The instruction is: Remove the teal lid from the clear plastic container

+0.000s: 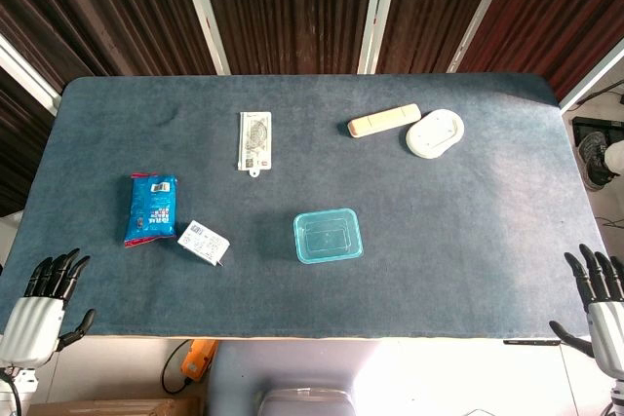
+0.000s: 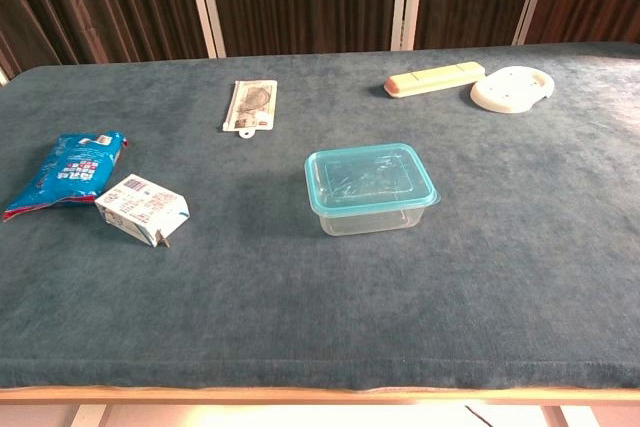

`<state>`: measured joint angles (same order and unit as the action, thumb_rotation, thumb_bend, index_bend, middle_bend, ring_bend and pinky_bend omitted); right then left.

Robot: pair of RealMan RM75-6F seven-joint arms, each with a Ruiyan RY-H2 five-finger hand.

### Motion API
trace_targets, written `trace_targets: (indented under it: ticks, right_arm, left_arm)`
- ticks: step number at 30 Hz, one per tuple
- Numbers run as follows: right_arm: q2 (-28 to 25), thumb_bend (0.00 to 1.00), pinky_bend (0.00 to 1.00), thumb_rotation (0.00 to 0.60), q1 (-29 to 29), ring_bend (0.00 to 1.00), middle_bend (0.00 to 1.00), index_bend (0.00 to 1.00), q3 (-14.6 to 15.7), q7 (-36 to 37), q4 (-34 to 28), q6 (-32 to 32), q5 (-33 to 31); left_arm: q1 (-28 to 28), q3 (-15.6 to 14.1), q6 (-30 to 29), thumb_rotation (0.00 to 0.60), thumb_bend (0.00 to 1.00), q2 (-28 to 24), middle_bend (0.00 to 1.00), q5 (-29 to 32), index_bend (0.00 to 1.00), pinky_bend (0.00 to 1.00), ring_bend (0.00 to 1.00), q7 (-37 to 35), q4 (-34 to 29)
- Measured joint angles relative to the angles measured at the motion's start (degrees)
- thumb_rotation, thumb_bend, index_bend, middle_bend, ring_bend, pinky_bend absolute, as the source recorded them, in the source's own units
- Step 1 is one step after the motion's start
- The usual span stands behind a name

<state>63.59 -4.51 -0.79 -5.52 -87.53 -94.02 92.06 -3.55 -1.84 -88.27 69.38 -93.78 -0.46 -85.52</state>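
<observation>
Head view: 1 clear container (image 1: 328, 237) w/ 1 teal lid (image 1: 328, 220) on, mid-counter (image 1: 468, 241). Left robot hand (image 1: 44, 304) and right robot hand (image 1: 600, 304), both released, fingers spread, at the near corners, well apart from the container. Also 1 blue packet (image 1: 151, 208), 1 small box (image 1: 204, 241).

Chest view: 1 container (image 2: 372, 215), lid (image 2: 370, 178) shut; no robot hand visible.

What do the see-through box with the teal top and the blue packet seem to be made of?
The container looks like clear, glossy plastic: the table shows through its walls. Its teal lid seems translucent plastic too, with shiny reflections. The blue packet appears to be thin printed plastic film, crinkled and glinting.
</observation>
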Motion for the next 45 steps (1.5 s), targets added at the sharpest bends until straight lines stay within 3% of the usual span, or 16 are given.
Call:
trace_targets:
  ticks: [5,9,13,18,27,37,45]
  right_arm:
    - [-0.07,0.08,0.00,0.600,0.14,0.00,0.00,0.00,0.27,-0.26,-0.20,0.44,0.20]
    - [0.07,0.08,0.00,0.600,0.03,0.00,0.00,0.00,0.14,-0.79,-0.28,0.30,-0.16]
    - [0.46,0.08,0.00,0.600,0.06,0.00,0.00,0.00,-0.39,-2.13,-0.66,0.74,-1.56]
    - [0.25,0.08,0.00,0.600,0.30,0.00,0.00,0.00,-0.17,-1.69,-0.93,1.30,-1.20]
    - [-0.63,0.08,0.00,0.600,0.45,0.00,0.00,0.00,0.48,0.09,-1.04,1.62,-0.38]
    - [-1.38,0.08,0.00,0.600,0.30,0.00,0.00,0.00,0.78,1.93,-0.90,1.18,0.25]
    - [-2.66,0.08,0.00,0.600,0.33,0.00,0.00,0.00,1.43,4.77,-0.93,1.34,1.05]
  left_arm:
    - [-0.83,-0.84,0.07,0.600,0.29,0.48,0.00,-2.69,0.00,0.01,0.00,-2.99,0.43]
    - [-3.51,-2.20,1.02,0.600,0.28,1.91,0.00,-7.77,0.00,0.00,0.00,-10.63,1.72]
    - [-9.98,-2.71,3.97,0.600,0.25,6.12,0.00,-14.56,0.00,0.00,0.00,-18.87,3.53]
    - [-16.87,-1.71,10.42,0.600,0.23,10.86,0.00,-15.81,0.00,0.00,0.00,-21.68,2.29]
    - [-25.52,5.16,22.59,0.600,0.23,22.90,0.00,-8.12,0.00,0.00,0.00,-12.59,1.56]
    - [-32.06,11.31,29.86,0.564,0.22,33.58,0.00,2.10,0.00,0.00,0.00,-6.94,11.49]
    - [-35.82,13.61,33.04,0.572,0.22,38.59,0.00,7.43,0.00,0.00,0.00,-4.52,17.40]
